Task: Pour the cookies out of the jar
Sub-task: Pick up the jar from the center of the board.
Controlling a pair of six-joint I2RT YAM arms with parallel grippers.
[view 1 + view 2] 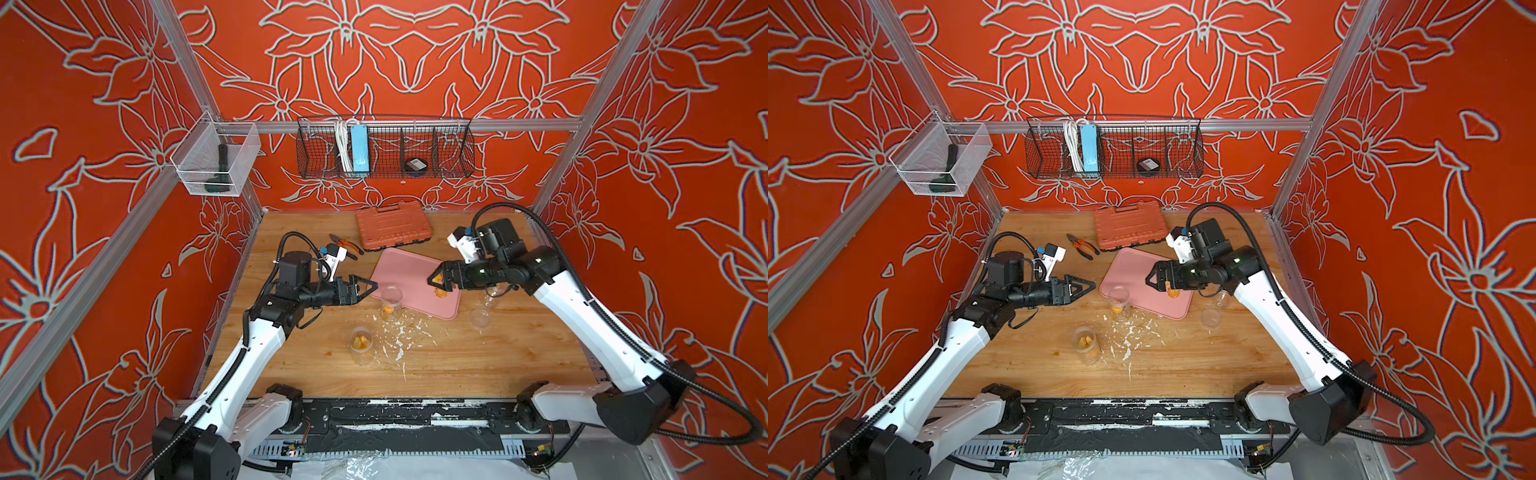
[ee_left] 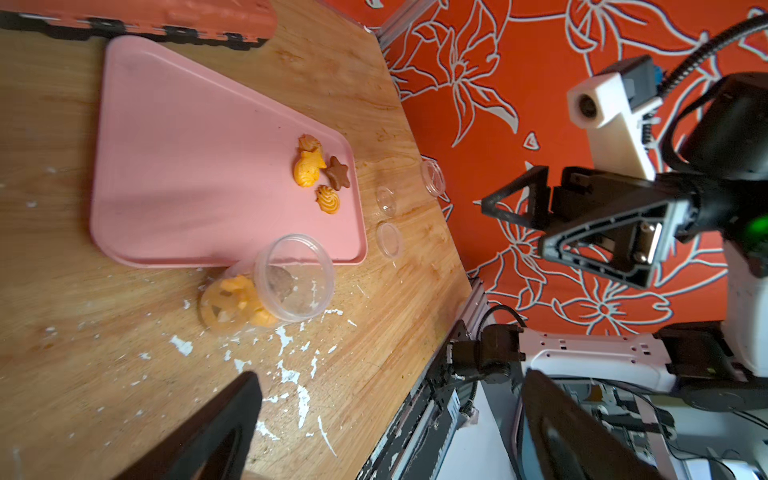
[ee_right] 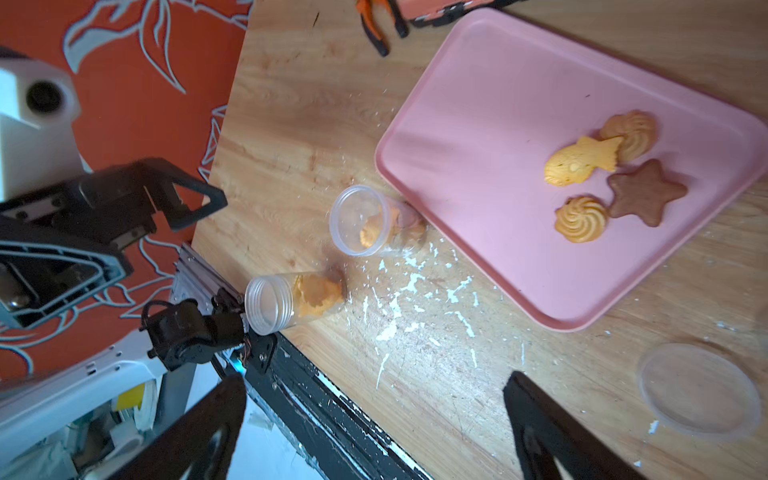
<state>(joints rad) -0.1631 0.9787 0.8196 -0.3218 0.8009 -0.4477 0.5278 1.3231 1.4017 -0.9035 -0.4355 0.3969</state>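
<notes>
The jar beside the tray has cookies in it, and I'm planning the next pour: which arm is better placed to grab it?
Left, probably. The left gripper, open, points at the jar from close by, nothing between. The right gripper, also open, hangs over the tray, farther off.

In a top view the right end effector (image 1: pixel 437 281) hides most cookies (image 1: pixel 441 294) beneath it; the orange case (image 3: pixel 436 6) beyond is wholly in frame.
</notes>
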